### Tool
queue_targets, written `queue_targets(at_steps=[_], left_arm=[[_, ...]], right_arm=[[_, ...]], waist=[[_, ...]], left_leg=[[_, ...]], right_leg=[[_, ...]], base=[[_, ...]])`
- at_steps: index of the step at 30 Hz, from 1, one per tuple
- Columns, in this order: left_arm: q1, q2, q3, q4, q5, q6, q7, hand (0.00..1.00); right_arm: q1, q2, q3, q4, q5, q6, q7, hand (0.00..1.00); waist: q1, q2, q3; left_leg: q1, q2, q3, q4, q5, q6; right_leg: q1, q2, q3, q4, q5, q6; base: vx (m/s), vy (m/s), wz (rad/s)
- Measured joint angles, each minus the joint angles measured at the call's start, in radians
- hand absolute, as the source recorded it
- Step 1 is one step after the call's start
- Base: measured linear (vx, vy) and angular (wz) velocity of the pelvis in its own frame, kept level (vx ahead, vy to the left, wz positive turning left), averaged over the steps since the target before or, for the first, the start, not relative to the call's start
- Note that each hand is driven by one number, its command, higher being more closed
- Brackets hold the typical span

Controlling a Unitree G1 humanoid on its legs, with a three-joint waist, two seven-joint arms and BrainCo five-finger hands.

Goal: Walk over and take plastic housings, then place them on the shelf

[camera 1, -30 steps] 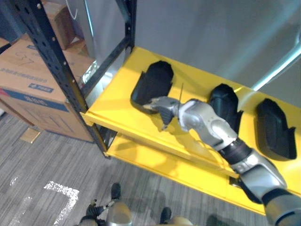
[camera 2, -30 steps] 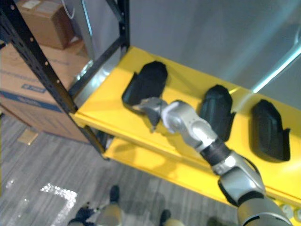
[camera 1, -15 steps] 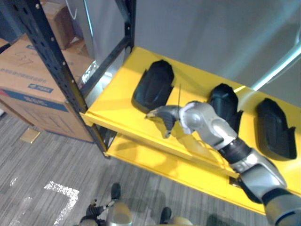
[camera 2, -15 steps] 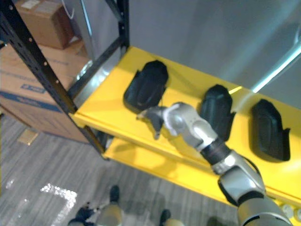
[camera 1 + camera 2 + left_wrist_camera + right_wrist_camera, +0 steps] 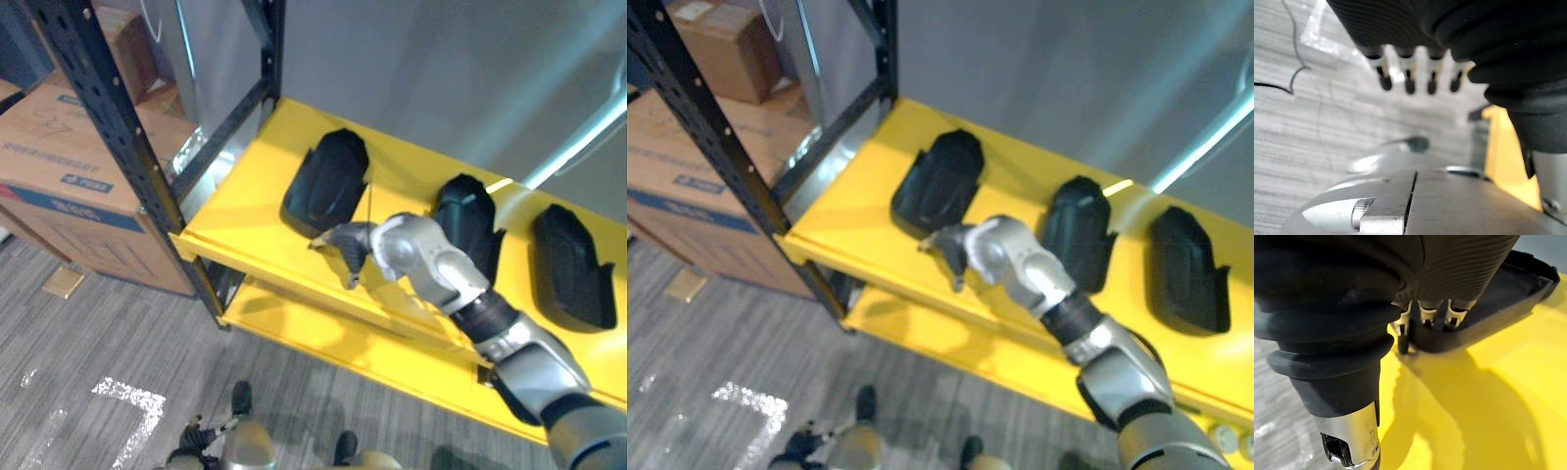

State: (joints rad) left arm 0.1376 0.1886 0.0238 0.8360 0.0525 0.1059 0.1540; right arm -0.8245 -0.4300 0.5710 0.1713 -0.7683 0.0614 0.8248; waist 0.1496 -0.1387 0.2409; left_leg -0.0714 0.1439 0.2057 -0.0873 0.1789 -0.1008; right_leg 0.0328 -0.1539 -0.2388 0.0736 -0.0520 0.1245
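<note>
Three black plastic housings lie in a row on the yellow shelf [image 5: 245, 211], well apart from one another: the left housing [image 5: 328, 181], the middle housing [image 5: 468, 217] and the right housing [image 5: 568, 262]. Each is a matt black moulded shell, longish and rounded at its far end. In the right wrist view the left housing [image 5: 1498, 298] seems to lie hollow side up, with a thin raised wall round it. The right hand [image 5: 340, 245] hangs over the front of the shelf at the near end of the left housing. Its fingers [image 5: 1424, 313] are loosely straight, apart from the thumb and clasping nothing, and I cannot tell whether the tips touch the rim. The left hand [image 5: 1409, 78] hangs low over the grey floor [image 5: 98, 333], fingers straight and empty. From here I'd judge the housings light and stiff but thin-walled, and smooth enough to skid on the painted shelf if nudged. The surest hold looks like a pinch on the side wall, thumb inside and fingers outside, or a span across the narrower end. A hard squeeze might flex the rim.
</note>
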Motion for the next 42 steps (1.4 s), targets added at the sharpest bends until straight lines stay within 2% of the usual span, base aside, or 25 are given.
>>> queue_targets(at_steps=[7, 11, 16, 35, 37, 39, 42], left_arm=[[0.000, 0.002, 0.000, 0.000, -0.006, 0.005, 0.003, 0.00], [0.000, 0.003, 0.001, 0.000, -0.006, 0.005, 0.004, 0.00], [0.000, 0.010, 0.002, -0.005, -0.006, 0.005, 0.004, 0.00], [0.000, 0.013, 0.005, -0.009, -0.002, 0.006, -0.001, 0.00], [0.000, 0.013, 0.006, -0.009, -0.002, 0.006, -0.001, 0.00], [0.000, 0.015, 0.008, -0.009, -0.002, 0.005, -0.001, 0.00], [0.000, 0.020, 0.015, -0.010, -0.002, 0.002, -0.001, 0.00]], right_arm=[[0.019, 0.000, -0.021, 0.007, -0.020, -0.041, -0.018, 0.00], [0.019, 0.000, -0.023, 0.010, -0.024, -0.048, -0.018, 0.00], [0.019, 0.000, -0.040, 0.020, -0.025, -0.085, -0.018, 0.00], [0.026, -0.010, -0.044, -0.002, -0.065, -0.132, -0.017, 0.00], [0.031, -0.015, -0.044, -0.003, -0.078, -0.150, -0.039, 0.00], [0.038, -0.016, -0.043, -0.003, -0.112, -0.164, -0.096, 0.00], [0.038, -0.038, -0.043, -0.002, -0.165, -0.165, -0.158, 0.00]], waist=[[0.001, -0.007, -0.004], [0.001, -0.011, -0.005], [0.002, -0.023, -0.001], [0.001, -0.030, 0.001], [0.001, -0.032, 0.002], [0.001, -0.035, 0.004], [0.001, -0.046, 0.011]], left_leg=[[-0.001, 0.000, 0.003, 0.000, 0.000, 0.000], [-0.001, 0.000, 0.004, 0.000, 0.000, 0.000], [-0.002, 0.000, 0.012, -0.001, 0.000, 0.001], [-0.001, 0.000, 0.021, -0.001, 0.000, 0.001], [-0.001, 0.000, 0.021, -0.001, 0.000, 0.001], [-0.001, 0.001, 0.021, -0.001, 0.000, 0.001], [-0.001, 0.001, 0.021, -0.001, 0.000, 0.001]], right_leg=[[-0.003, -0.001, 0.003, -0.001, 0.000, 0.000], [-0.004, -0.001, 0.004, -0.001, 0.001, 0.001], [-0.008, -0.001, 0.011, -0.002, 0.003, 0.002], [-0.012, -0.002, 0.018, -0.004, 0.006, 0.004], [-0.012, -0.001, 0.018, -0.005, 0.007, 0.004], [-0.012, -0.001, 0.018, -0.006, 0.007, 0.005], [-0.012, -0.001, 0.018, -0.006, 0.010, 0.009]], base=[[0.00, 0.000, 0.00], [0.00, 0.000, 0.00], [0.00, 0.000, -0.03], [0.00, 0.000, -0.01], [0.00, 0.000, 0.00], [0.00, 0.000, 0.00], [0.00, 0.000, 0.00]])
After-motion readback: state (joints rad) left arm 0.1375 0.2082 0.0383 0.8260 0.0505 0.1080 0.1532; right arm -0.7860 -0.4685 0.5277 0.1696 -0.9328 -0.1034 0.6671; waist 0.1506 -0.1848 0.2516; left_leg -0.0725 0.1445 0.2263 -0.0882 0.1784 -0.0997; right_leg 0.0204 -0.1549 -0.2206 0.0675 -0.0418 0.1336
